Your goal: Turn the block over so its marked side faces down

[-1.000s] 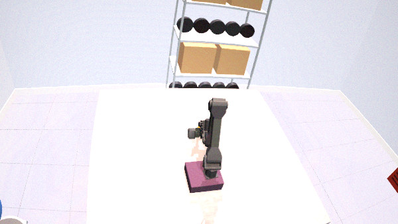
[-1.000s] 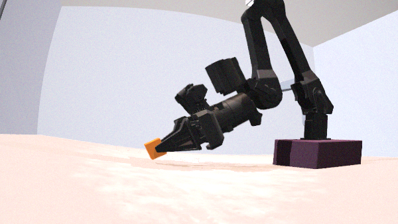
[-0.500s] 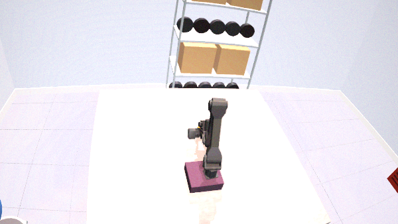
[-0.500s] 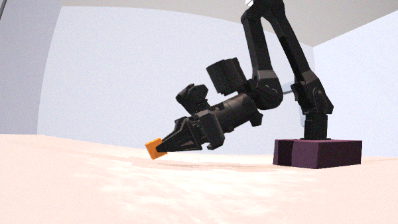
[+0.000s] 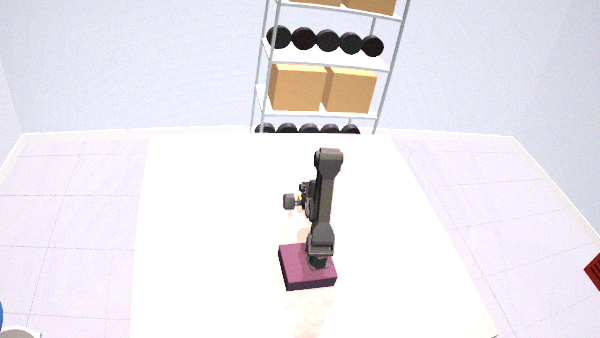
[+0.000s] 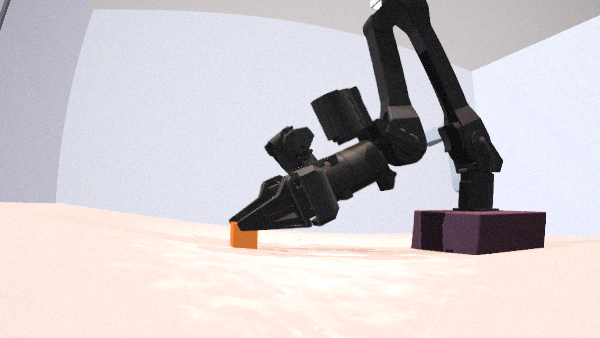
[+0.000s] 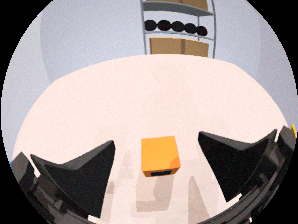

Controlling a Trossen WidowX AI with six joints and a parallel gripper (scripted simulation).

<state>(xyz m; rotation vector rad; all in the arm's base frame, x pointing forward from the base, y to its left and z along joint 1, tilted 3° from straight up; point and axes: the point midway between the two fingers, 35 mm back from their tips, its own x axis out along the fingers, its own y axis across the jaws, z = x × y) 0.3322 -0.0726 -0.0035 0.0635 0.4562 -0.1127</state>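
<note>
Looking through the wrist view, I've got the orange block [image 5: 299, 198] [image 6: 244, 237] [image 7: 160, 154] sitting right between the 2 black fingers of my hand [image 5: 299, 198] [image 6: 238, 224] [image 7: 157, 138], and the hand is wide open, holding nothing. There's bench [image 5: 210, 225] [image 6: 200, 300] [image 7: 100, 100] showing on both sides of the block, at 9 o'clock and at 3 o'clock, so neither finger is touching it in this view. And the block is down, folks, flat on the bench, top face plain orange! The dark mark shows on its near side, at 6 o'clock in the wrist picture, facing back toward my hand, so that marked side is not the one facing down.

Over to the exterior view: the hand slants down toward 8 o'clock, fingertips low beside the block's upper part. My arm [image 5: 325, 195] [image 6: 440, 70] folds high above, its purple base [image 5: 295, 267] [image 6: 517, 232] well apart from the block, over at 3 o'clock. From the top, the arm reaches toward 12 o'clock, and beyond the bench stands a metal rack [image 5: 394, 60] [image 7: 215, 30] with cartons [image 5: 298, 89] [image 7: 166, 46] and a row of 5 black discs [image 5: 328, 40] [image 7: 178, 26] above them.
</note>
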